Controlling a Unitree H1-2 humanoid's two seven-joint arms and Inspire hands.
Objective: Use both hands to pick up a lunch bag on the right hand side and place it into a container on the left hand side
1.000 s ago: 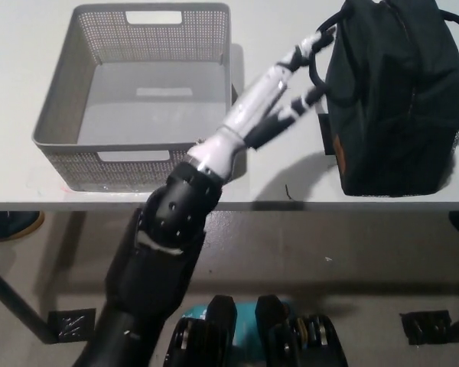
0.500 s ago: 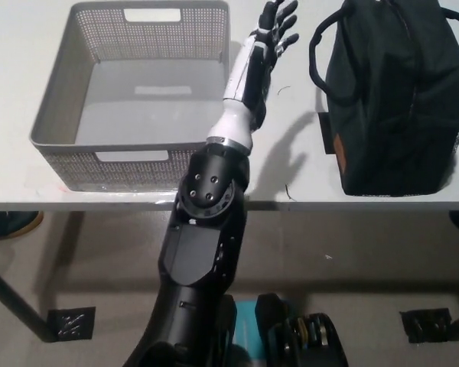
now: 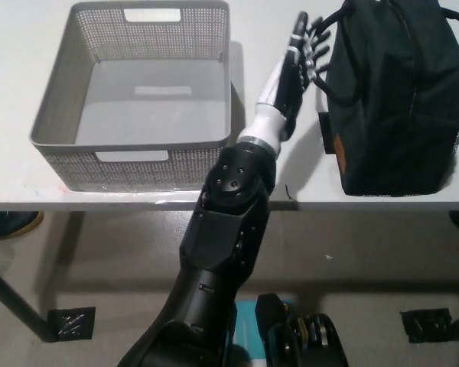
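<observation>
The white left hand point(image 3: 297, 63), fingers spread and holding nothing, reaches beside the dark lunch bag point(image 3: 394, 95) standing right of the empty grey basket point(image 3: 130, 149), apparently to brace its near side.

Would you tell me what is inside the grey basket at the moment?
The grey basket shows only its bare floor; nothing lies in it. The near wall hides a thin strip.

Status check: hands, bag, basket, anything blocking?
Left hand open beside the lunch bag, not gripping. Right hand out of view. Bag upright on table; basket empty. Nothing between them.
</observation>
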